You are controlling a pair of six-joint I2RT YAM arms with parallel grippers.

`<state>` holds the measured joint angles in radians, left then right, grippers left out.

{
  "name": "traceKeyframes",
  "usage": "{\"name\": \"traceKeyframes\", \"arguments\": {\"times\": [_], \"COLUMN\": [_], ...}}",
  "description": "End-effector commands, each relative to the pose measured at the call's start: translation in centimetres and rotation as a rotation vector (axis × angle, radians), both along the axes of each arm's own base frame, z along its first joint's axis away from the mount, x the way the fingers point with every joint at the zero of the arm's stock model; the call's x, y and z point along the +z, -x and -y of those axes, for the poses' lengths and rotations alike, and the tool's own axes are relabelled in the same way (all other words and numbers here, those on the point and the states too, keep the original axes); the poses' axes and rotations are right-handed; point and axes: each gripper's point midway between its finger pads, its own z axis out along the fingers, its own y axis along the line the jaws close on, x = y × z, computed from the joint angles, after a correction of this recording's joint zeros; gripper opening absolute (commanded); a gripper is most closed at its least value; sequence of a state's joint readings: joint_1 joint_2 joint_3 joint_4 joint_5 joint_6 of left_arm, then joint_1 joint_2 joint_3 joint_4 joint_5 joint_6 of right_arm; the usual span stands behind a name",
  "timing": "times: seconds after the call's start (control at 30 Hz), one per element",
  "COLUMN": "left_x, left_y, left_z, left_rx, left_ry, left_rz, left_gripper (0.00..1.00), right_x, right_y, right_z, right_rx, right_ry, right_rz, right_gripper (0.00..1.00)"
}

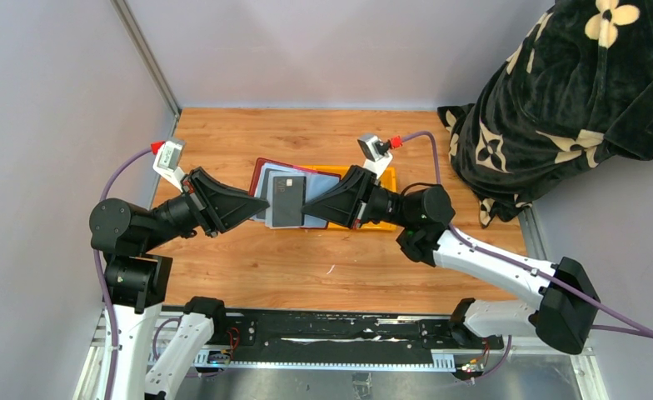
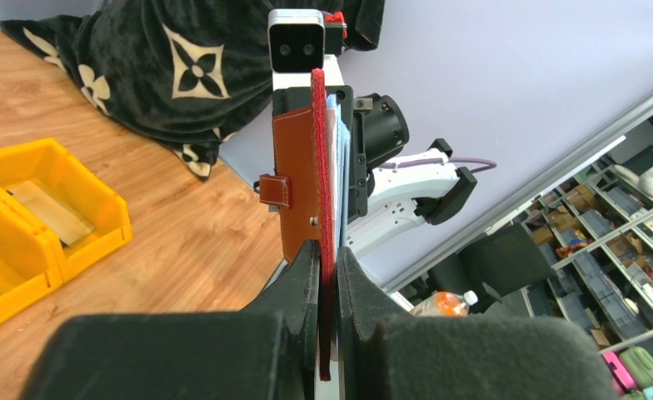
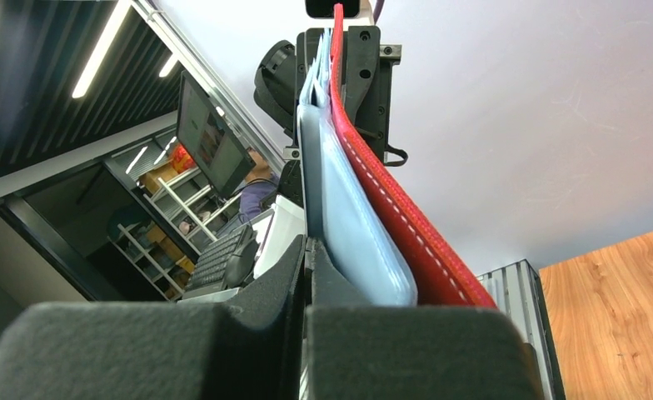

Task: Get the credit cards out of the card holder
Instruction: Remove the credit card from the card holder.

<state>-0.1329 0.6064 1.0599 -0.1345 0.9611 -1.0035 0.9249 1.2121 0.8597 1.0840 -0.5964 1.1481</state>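
Observation:
The maroon card holder (image 1: 264, 172) hangs open in the air between my two grippers, its grey see-through sleeves facing up. My left gripper (image 1: 256, 202) is shut on its left edge; in the left wrist view my left gripper (image 2: 329, 267) pinches the red cover (image 2: 294, 183) edge-on. My right gripper (image 1: 306, 208) is shut on the right edge of a dark grey card (image 1: 286, 200) that sticks partly out of the sleeves. In the right wrist view my right gripper (image 3: 306, 250) clamps that thin card (image 3: 309, 167) beside the pale sleeves (image 3: 356, 225) and the red cover (image 3: 398, 217). A tan-gold card (image 2: 52, 212) lies in the yellow tray.
The yellow tray (image 1: 386, 177) sits on the wooden table under my right gripper; it also shows in the left wrist view (image 2: 98, 221). A black blanket with cream flowers (image 1: 556, 100) is heaped at the back right. Grey walls close the left and back sides.

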Motion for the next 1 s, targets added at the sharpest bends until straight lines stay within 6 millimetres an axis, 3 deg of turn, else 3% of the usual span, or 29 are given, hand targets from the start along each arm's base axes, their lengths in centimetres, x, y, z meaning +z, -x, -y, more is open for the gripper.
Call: {"name": "traceKeyframes", "arguments": {"times": [0.0,0.17,0.4,0.5,0.63,0.83,0.97], "left_x": [0.6,1.1,1.2,1.2,1.3,1.4,1.2], "left_y": [0.4,0.5,0.4,0.4,0.4,0.6,0.6], "left_z": [0.0,0.0,0.0,0.0,0.0,0.0,0.0], "left_rx": [-0.007,-0.007,-0.009,-0.007,-0.008,-0.012,-0.013], "left_ry": [0.008,0.021,0.024,0.023,0.026,0.027,0.023], "left_rz": [0.031,0.034,0.032,0.034,0.033,0.036,0.036], "left_gripper": [0.0,0.0,0.0,0.0,0.0,0.0,0.0], "right_x": [1.5,0.3,0.6,0.8,1.0,1.1,2.0], "right_y": [0.5,0.1,0.4,0.4,0.3,0.3,0.7], "right_z": [1.8,2.2,1.6,1.2,0.6,0.4,0.6], "right_rx": [-0.045,-0.094,-0.062,-0.047,-0.032,-0.024,-0.014], "right_ry": [-0.076,-0.042,-0.042,-0.038,-0.037,-0.044,-0.06], "right_rz": [0.033,0.019,0.031,0.029,0.028,0.025,0.042], "right_gripper": [0.0,0.0,0.0,0.19,0.35,0.41,0.38]}}
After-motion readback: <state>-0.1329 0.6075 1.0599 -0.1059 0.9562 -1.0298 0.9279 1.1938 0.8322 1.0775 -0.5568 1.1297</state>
